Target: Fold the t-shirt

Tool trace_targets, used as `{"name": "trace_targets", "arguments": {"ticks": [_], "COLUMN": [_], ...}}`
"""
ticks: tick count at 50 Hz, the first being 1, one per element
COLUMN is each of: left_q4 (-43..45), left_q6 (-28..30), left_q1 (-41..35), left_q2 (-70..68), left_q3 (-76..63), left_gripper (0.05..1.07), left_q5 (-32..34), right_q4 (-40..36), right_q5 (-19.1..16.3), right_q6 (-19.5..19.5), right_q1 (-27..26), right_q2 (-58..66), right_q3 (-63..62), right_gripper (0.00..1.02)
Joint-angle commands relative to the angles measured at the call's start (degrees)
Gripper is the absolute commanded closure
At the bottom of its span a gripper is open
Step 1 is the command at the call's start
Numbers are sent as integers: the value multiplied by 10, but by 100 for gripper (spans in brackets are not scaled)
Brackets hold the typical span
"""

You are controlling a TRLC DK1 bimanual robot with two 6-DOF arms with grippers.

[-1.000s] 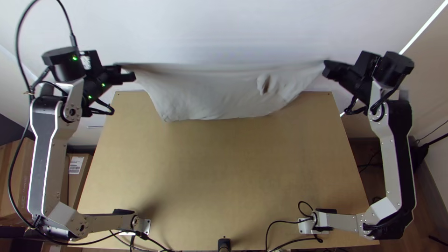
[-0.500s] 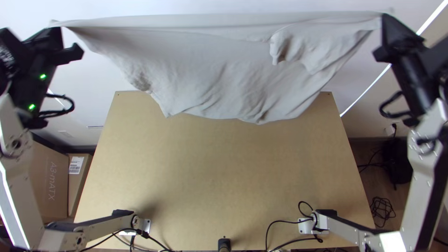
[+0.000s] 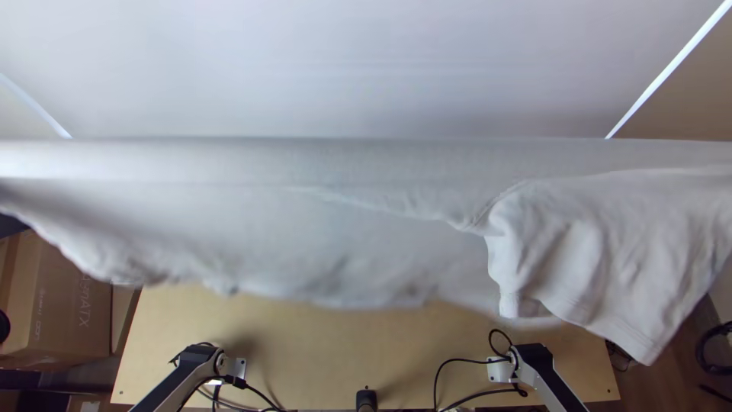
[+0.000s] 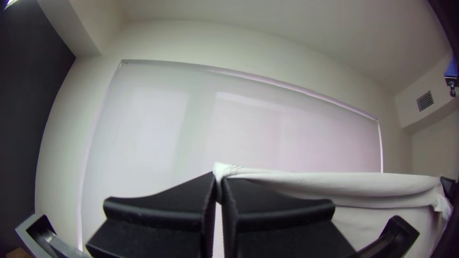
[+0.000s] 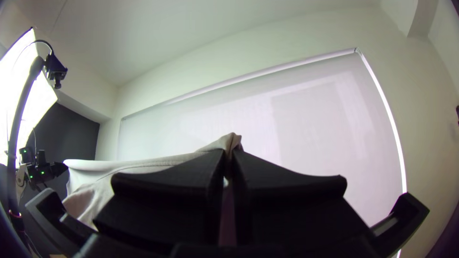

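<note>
The light grey t-shirt [image 3: 343,229] hangs stretched across the top view, high over the table, its upper edge pulled nearly straight and its lower part loose with wrinkles. A sleeve-like flap droops at the right. In the left wrist view my left gripper [image 4: 220,184] is shut on one end of the upper edge of the t-shirt [image 4: 334,184]. My right gripper [image 5: 232,162] is shut on the other end of the t-shirt [image 5: 138,165] in the right wrist view, where the left arm's gripper stands farther off.
Below the cloth lies the wooden table [image 3: 305,351], with the arms' bases and black cables at its near edge. Cardboard boxes [image 3: 61,297] stand on the floor left of the table. A lamp [image 5: 28,91] and its pole rise in the right wrist view.
Both grippers have risen and spread out of the top view with the t-shirt between them. The cloth now spans that view, larger and nearer the camera, its lower edge farther down the picture.
</note>
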Motion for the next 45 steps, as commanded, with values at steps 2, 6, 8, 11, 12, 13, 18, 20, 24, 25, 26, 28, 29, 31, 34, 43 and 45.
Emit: {"name": "trace_targets", "arguments": {"ticks": [2, 6, 8, 11, 12, 13, 18, 20, 24, 25, 26, 28, 29, 31, 34, 43, 45], "left_q4": [-9, -12, -18, -17, -18, -18, -16, -15, 2, 3, 6, 26, 35, 48, 78, 143, 158], "left_q6": [-31, -34, -34, -37, -40, -41, -53, -54, -54, -54, -53, -53, -53, -53, -51, -48, -47], "left_q1": [-8, -22, -36, -52, -58, -61, -67, -67, -68, -69, -73, -73, -72, -73, -67, -51, -41], "left_q2": [-10, -29, -40, -65, -72, -82, -116, -126, -143, -145, -147, -148, -148, -145, -136, -75, -58], "left_q3": [-66, -135, -177, -255, -281, -309, -438, -484, -570, -587, -605, -638, -651, -674, -701, -729, -731], "left_gripper": [105, 105, 105, 105, 105, 105, 105, 105, 105, 105, 105, 105, 105, 105, 105, 105, 105], "left_q5": [-17, -15, -13, 2, 9, 16, 53, 71, 90, 97, 103, 102, 103, 104, 104, 105, 107], "right_q4": [-10, -21, -21, -20, -18, -18, -17, -16, -12, -12, -10, -4, 0, 7, 25, 105, 119], "right_q5": [23, 12, 10, 10, 10, 10, 9, 10, 10, 10, 10, 10, 10, 10, 10, 13, 15], "right_q6": [14, 15, 25, 25, 25, 25, 25, 25, 26, 26, 26, 35, 41, 45, 47, 48, 48], "right_q1": [2, 3, 5, 16, 19, 21, 33, 46, 62, 64, 64, 64, 64, 64, 63, 62, 62], "right_q2": [0, -6, -10, -24, -29, -34, -62, -77, -98, -102, -105, -108, -109, -108, -106, -73, -57], "right_q3": [-44, -83, -109, -160, -181, -200, -303, -346, -428, -445, -462, -498, -515, -545, -587, -675, -686], "right_gripper": [100, 100, 100, 100, 100, 100, 100, 100, 100, 100, 100, 100, 100, 100, 100, 100, 100]}}
